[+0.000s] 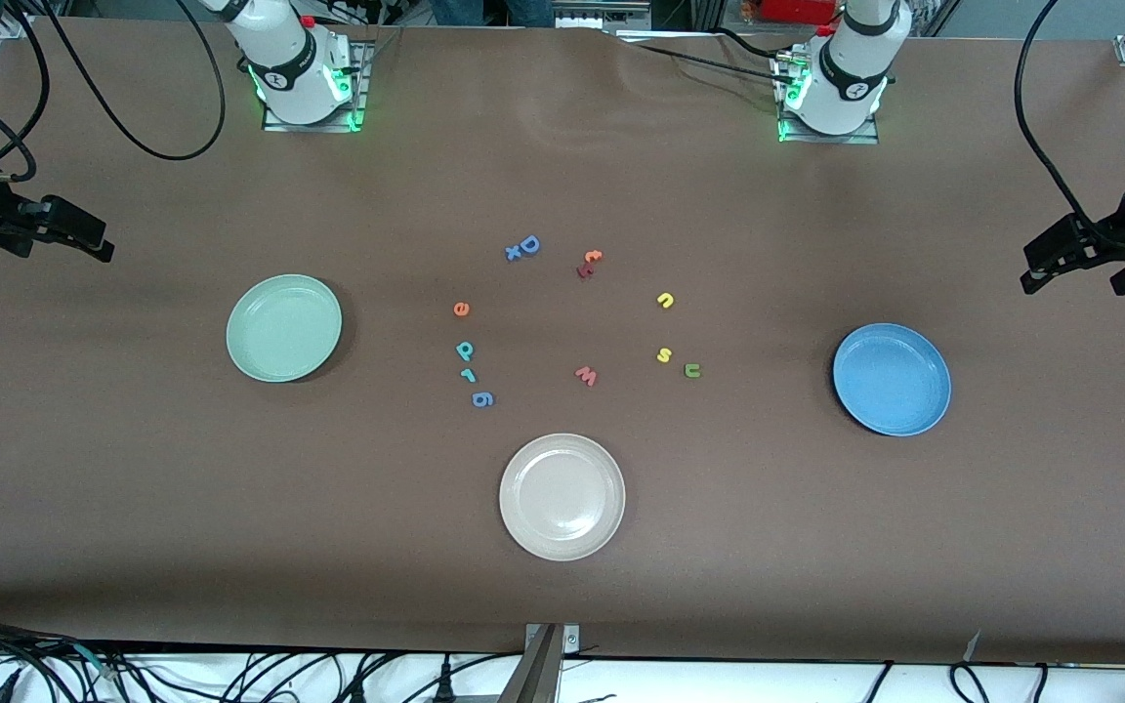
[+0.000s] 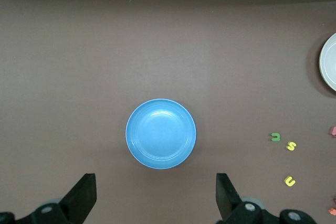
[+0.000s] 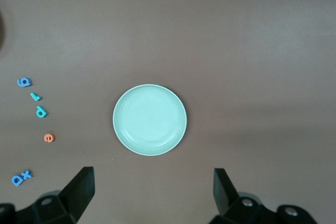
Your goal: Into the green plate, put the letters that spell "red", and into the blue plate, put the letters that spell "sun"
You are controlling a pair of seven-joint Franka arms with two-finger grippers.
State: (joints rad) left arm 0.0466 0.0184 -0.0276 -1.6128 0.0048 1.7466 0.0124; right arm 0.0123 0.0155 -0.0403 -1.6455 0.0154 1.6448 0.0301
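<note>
**A:** How are the two claws set?

**B:** The left gripper [image 1: 1075, 266] is held up over the table [image 1: 133, 469] at the left arm's end, with its jaws spread wide and nothing gripped. The right gripper [image 1: 64, 234] is held over the right arm's end, likewise spread wide and empty. In each wrist view a plate is framed between the open fingers.

**A:** Where are the plates placed?

**B:** Taking the front view as a clock face centred on the letter cluster, the green plate [image 1: 283, 327] is found at nine o'clock, the blue plate [image 1: 892, 379] at about three, and a beige-white plate [image 1: 562, 496] at six. All three are seen without letters in them.

**A:** And the letters for "red"?

**B:** They are laid on the table on the green plate's side of the cluster. From the teal d [image 1: 465, 351], the orange e [image 1: 461, 310] is seen at twelve o'clock and the teal r [image 1: 468, 375] at six, with a blue g [image 1: 482, 398] just past it.

**A:** And "sun"?

**B:** The yellow s [image 1: 664, 354] is flanked by the green u [image 1: 691, 370] at four o'clock and the yellow n [image 1: 665, 300] at twelve. A red w [image 1: 586, 376] is placed near the middle; a blue capital D [image 1: 528, 244] with a small blue x [image 1: 513, 253] touching it, and an orange t [image 1: 593, 257] above a dark red letter [image 1: 584, 270], are found at twelve o'clock of the cluster.
</note>
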